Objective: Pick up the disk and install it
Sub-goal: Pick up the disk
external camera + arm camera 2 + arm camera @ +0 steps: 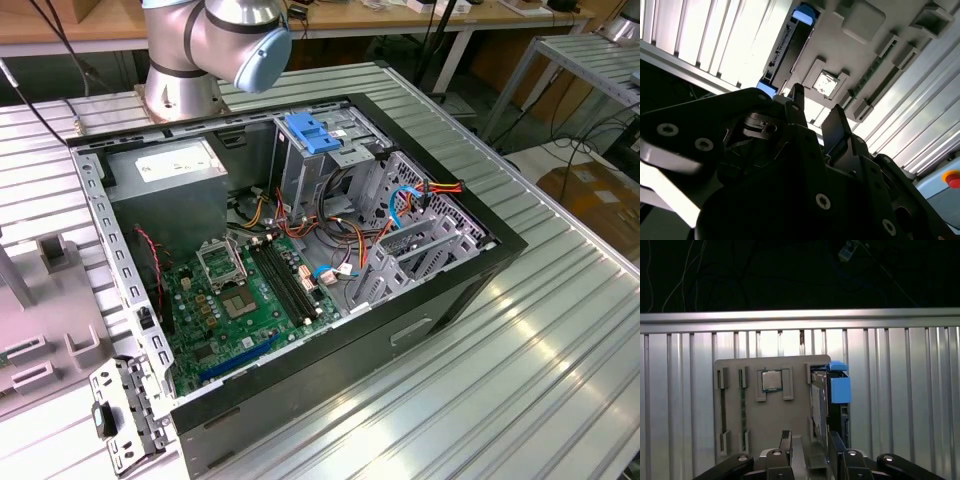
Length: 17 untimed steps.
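The disk is a dark slim drive in a light-blue carrier. It stands on edge in a slot at one side of a grey holder tray. In the second wrist view the disk runs along the tray's edge, with blue carrier ends showing. My gripper hangs over the near end of the tray, open, with nothing between its two black fingers. In the second wrist view the gripper sits beside the disk's near blue end, apart from it.
An open computer case with a green motherboard lies on the ribbed metal table. A blue latch piece tops its drive cage. The grey tray also holds a processor chip and memory sticks. A red button sits nearby.
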Tool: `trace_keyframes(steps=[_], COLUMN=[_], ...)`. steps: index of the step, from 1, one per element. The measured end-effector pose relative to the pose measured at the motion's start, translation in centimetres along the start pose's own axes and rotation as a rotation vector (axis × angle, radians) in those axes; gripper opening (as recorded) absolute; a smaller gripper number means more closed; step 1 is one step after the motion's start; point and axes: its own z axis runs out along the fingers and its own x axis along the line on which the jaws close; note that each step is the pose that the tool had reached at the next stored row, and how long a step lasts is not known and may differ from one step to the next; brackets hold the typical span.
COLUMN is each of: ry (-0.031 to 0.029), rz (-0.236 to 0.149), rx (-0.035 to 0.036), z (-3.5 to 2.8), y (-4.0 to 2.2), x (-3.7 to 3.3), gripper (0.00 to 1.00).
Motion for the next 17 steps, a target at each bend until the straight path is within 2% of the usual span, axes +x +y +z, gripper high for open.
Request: trace_keyframes(steps=[17], ry=[0.0], rz=[0.0], rx=[0.0], z=[0.24], y=[0.06], x=[-1.95], gripper=[0.42])
